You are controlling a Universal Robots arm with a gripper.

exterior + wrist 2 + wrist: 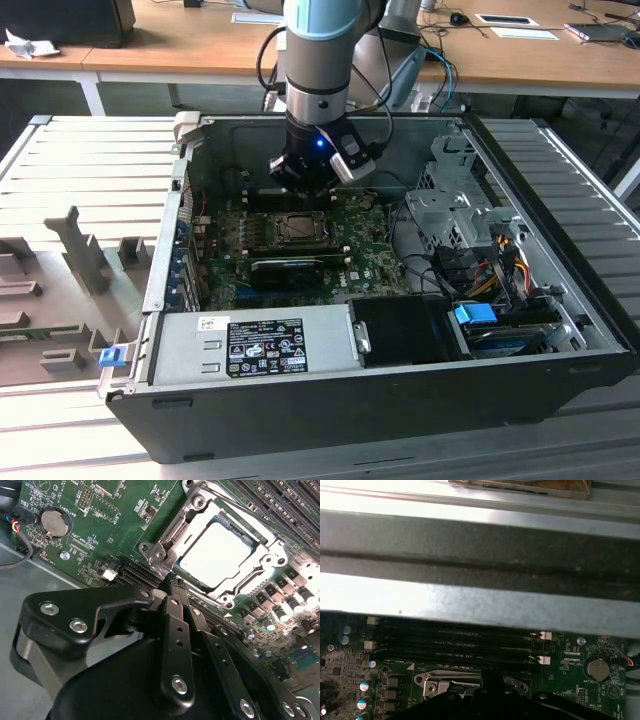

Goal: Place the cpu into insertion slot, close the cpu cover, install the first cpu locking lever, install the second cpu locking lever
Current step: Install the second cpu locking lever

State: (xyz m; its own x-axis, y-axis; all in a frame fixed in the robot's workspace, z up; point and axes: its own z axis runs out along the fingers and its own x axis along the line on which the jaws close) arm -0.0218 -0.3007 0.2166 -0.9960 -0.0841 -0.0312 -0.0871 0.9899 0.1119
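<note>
Your tool (172, 582) has its fingers pressed together to a narrow tip, holding nothing, and that tip sits right at the corner of the insertion slot (220, 555), touching or just off the metal at the hinge end — can't tell which. The cpu (214, 554) already lies in the slot, pale face up, and the cpu cover (175, 532) looks folded down around it, frame flat on the rim, so I'd judge you're on a locking lever step. The thin wire lever (170, 530) along the cover's side is the part nearest the tip. To do it well, I'd say keep the fingers pinched, bear on the lever alone, and stay off the chip face and the cover's cut-out. In the exterior view the tool (305, 185) hangs over the socket (290, 228) inside the open computer case (560, 300). Around it: memory slots (455, 642) run just beside the socket toward the case wall (480, 545), with white latch tabs, and I'd judge they crowd any sideways sweep. Capacitors (270, 622) stand close on the other side. A coin battery (51, 522) sits well apart, the black finned card (290, 268) lies near the socket, and loose cables (490, 260) and the power supply (255, 345) are further out, clear of the work.
</note>
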